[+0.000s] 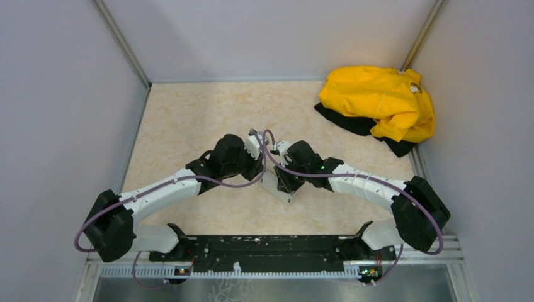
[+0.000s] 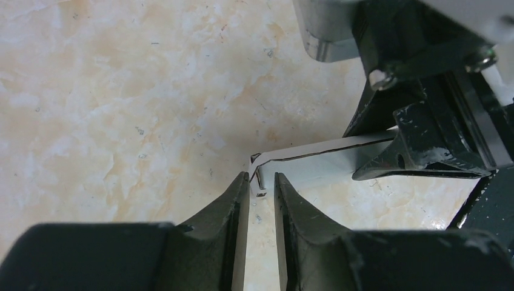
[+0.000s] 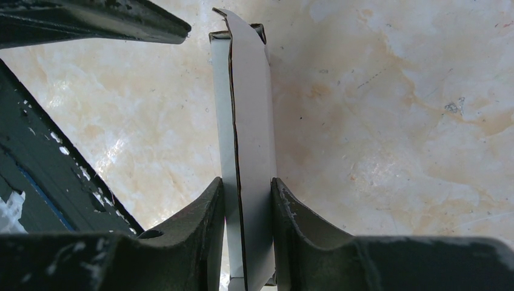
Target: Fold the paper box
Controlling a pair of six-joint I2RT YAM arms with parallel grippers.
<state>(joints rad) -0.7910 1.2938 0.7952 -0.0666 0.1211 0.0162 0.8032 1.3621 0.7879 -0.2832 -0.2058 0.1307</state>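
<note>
The paper box is a pale grey-white flat cardboard pack held off the beige table between both arms. In the right wrist view the paper box stands edge-on, and my right gripper is shut on it, both pads pressed against its faces. In the left wrist view my left gripper is open by a narrow gap. A small corner tab of the paper box sits just at its tips, close to the left finger. I see table between the fingers further back. A right finger pinches the box's far end there.
A yellow garment over something black lies at the back right corner. Grey walls close in the beige table on three sides. The arms' black base rail runs along the near edge.
</note>
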